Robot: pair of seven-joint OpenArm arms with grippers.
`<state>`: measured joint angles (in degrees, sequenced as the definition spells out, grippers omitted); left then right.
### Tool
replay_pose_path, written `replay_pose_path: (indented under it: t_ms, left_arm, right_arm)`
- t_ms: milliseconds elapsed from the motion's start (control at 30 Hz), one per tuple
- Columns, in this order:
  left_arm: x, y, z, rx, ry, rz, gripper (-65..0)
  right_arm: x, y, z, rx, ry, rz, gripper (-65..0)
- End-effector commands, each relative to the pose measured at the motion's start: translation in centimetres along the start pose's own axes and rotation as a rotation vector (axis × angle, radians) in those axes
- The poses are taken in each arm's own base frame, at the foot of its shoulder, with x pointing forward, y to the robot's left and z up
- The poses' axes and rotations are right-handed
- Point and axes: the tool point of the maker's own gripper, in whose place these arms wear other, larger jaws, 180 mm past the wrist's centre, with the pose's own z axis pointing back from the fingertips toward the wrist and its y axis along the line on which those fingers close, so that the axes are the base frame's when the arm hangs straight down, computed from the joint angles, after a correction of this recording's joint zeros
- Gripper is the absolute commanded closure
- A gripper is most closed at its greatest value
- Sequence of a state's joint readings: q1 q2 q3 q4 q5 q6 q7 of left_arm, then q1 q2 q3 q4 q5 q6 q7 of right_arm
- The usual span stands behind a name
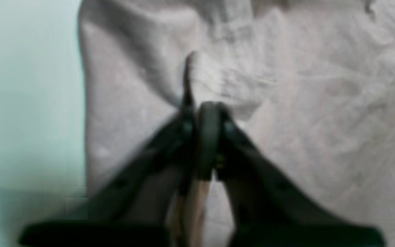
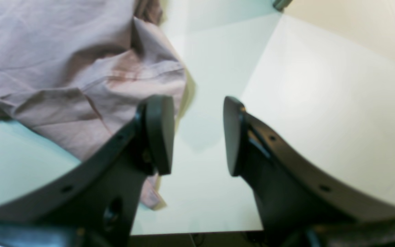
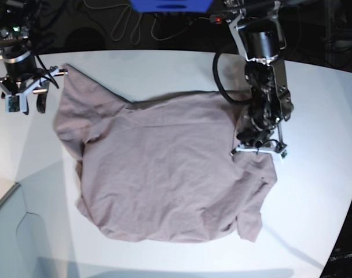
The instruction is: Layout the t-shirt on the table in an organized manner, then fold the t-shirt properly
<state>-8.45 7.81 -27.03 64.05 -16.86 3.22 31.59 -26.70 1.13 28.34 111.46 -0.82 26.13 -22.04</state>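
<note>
One t-shirt [image 3: 164,168], left hand [image 1: 197,113] pinching it

A robotics lab, by the look of it. Two black robot arms [image 3: 263,87] flank a plain white table [image 3: 164,69]. Loose cables [image 3: 129,26] trail across the dark floor behind.

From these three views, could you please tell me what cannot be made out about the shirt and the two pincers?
- Left pincer: shut on a t-shirt fold; left wrist view blurred, grip depth unclear.
- Collar: not identifiable in any view; folds hide it.
- Right pincer: open above the table; its height is unclear.
</note>
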Motion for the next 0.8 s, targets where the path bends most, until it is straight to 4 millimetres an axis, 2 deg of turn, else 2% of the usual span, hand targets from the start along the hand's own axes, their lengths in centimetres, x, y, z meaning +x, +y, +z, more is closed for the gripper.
replay_pose_path:
  t_ms: [0, 233, 433, 567, 633, 733, 767]
  left_arm:
    - [0.7, -0.8, 0.1, -0.013, -0.009, -0.001, 0.0]
    - [2.7, -1.6, 1.4, -0.035, -0.076, -0.01, 0.0]
    - [5.3, -1.4, 4.7, -0.048, -0.193, -0.029, 0.0]
    - [5.8, -1.1, 6.5, -0.059, -0.197, -0.025, 0.0]
    - [5.8, -0.2, 7.4, -0.068, -0.197, 0.028, 0.0]
    - [6.5, 2.7, 8.8, -0.067, -0.204, 0.126, 0.0]
    - [6.7, 3.8, 9.2, -0.061, -0.205, 0.147, 0.0]
  right_arm:
    - [1.1, -0.4, 0.2, -0.007, -0.041, 0.007, -23.8]
    - [1.1, -0.4, 0.2, -0.007, -0.042, 0.007, -24.1]
    - [1.1, -0.4, 0.2, -0.007, -0.042, 0.007, -24.1]
    - [1.2, -0.3, 0.2, -0.004, -0.045, 0.007, -24.1]
    - [1.2, -0.2, 0.2, -0.001, -0.045, 0.007, -24.1]
    - [0.9, 0.3, 0.3, 0.011, -0.037, 0.004, -24.2]
    - [0.6, 1.1, 0.4, 0.044, -0.028, 0.013, -24.3]
